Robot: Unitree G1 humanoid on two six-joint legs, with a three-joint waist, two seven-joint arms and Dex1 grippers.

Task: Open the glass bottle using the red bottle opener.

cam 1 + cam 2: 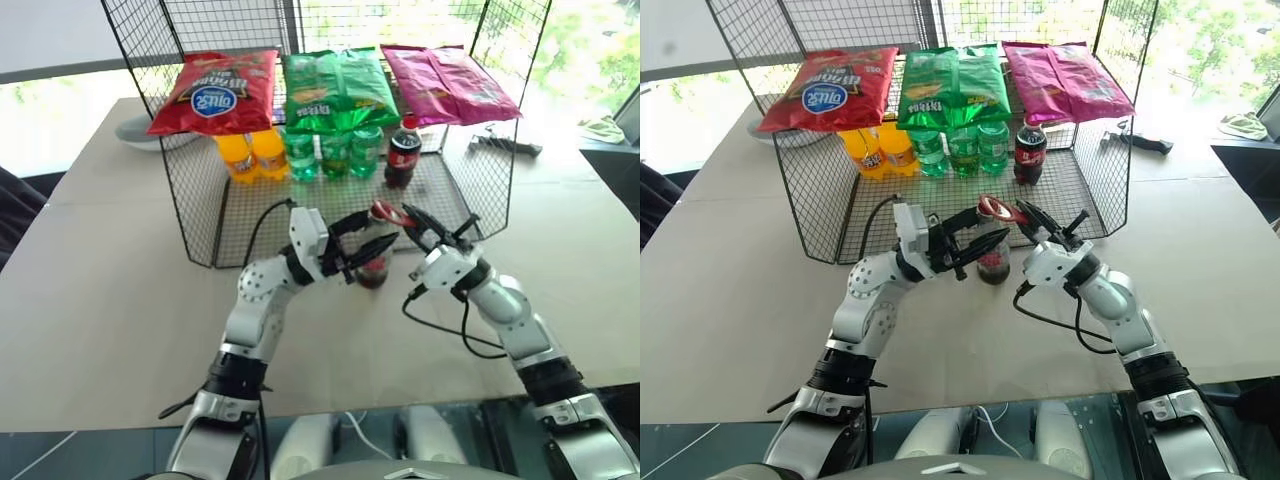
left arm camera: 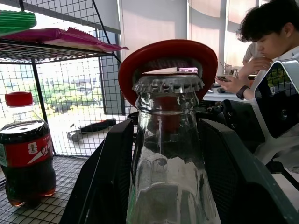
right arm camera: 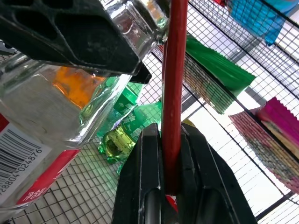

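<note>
Bottle (image 1: 374, 268) at frame centre before the wire rack (image 1: 205, 215), upright on the table (image 1: 110, 300), its neck clamped between the left gripper's (image 1: 376, 247) part-spread fingers, with the opener's (image 1: 385, 212) loop hooked over its cap (image 2: 168, 84) and its handle pinched by the closed right gripper (image 1: 412, 220).

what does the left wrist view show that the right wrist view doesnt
Left wrist view: the red bottle opener's loop head hooked over the crown cap, a dark plastic cola bottle on the wire rack, and a person seated behind.

Right wrist view: the right gripper shut on the opener's handle seen edge-on, the bottle's barcode label, and green bottles beyond.

Both: the glass bottle clamped in the left gripper, with the opener at its top.
</note>
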